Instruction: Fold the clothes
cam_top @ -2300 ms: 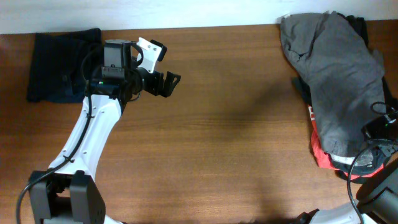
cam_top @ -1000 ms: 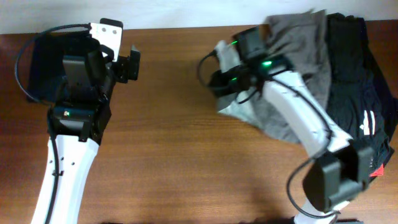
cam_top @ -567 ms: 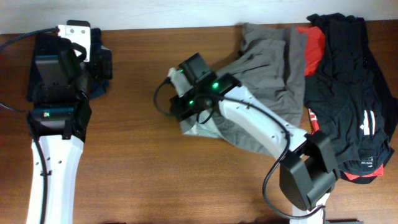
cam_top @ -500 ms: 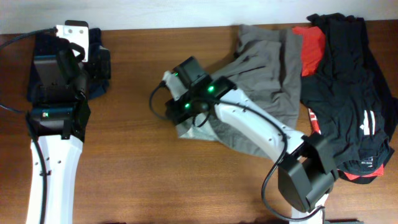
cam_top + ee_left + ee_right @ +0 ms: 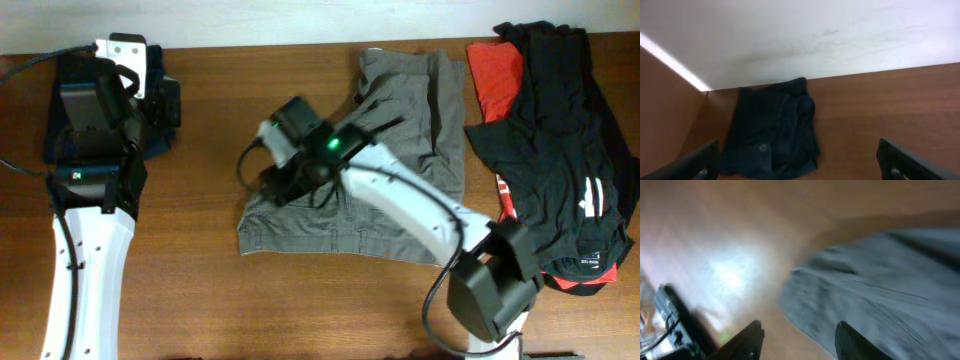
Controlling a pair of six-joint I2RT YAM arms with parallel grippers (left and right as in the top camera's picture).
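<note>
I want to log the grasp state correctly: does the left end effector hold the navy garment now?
No, the left end effector is wide open, and the navy garment lies on the table without touching either finger.

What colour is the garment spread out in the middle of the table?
The garment is grey-brown, seen best in the overhead view.

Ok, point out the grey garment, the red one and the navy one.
Grey garment (image 5: 425, 88): overhead view, its upper half.
Red garment (image 5: 495, 85): overhead view, its exposed upper part.
Navy garment (image 5: 772, 132): left wrist view, its middle.
</note>
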